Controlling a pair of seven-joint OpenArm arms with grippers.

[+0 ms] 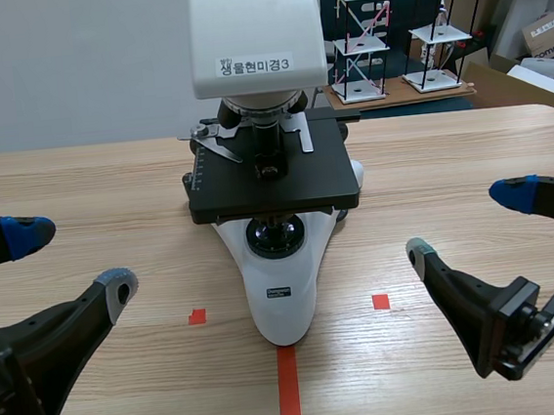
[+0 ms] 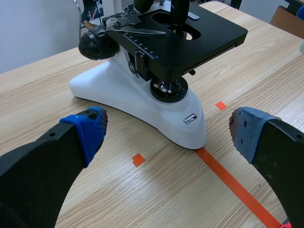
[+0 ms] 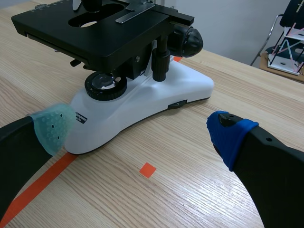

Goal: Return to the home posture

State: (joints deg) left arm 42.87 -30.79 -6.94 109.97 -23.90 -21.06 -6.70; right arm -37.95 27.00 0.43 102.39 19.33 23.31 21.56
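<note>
Progress: I judge the return to be nearly or fully done. Both my arms sit low at their own sides of the worktop [image 1: 108, 184], mirroring each other and clear of the microscope [image 1: 284, 295].
Left to do: at most a small settling of the joints. The exact home posture is not something these views can confirm.
Left pincer [image 1: 74, 256]: spread wide and holding nothing. It sits at about 8 o'clock from the microscope's base, well apart from it.
Right pincer [image 1: 466, 222]: spread even wider and also empty, at about 4 o'clock from the base and not touching it.
Pincer heading: the left one's long axis runs from my side toward roughly 2 o'clock, the right one's toward roughly 10 o'clock, so both aim inward at the microscope's foot.
Fingers: on each pincer a blue pad is on the far finger and a grey-green pad on the near one.
Microscope place: dead ahead at 12 o'clock, upright in the middle of the worktop. Its white nose sits at the far end of the orange tape line [image 1: 290, 402].
Microscope axis: the base runs 6 to 12 o'clock — narrow nose toward me at 6, black stage [image 1: 274, 173] and white head above and behind.
Risk: low, I think, since nothing is gripped and both pincers have open wood around them.
</note>
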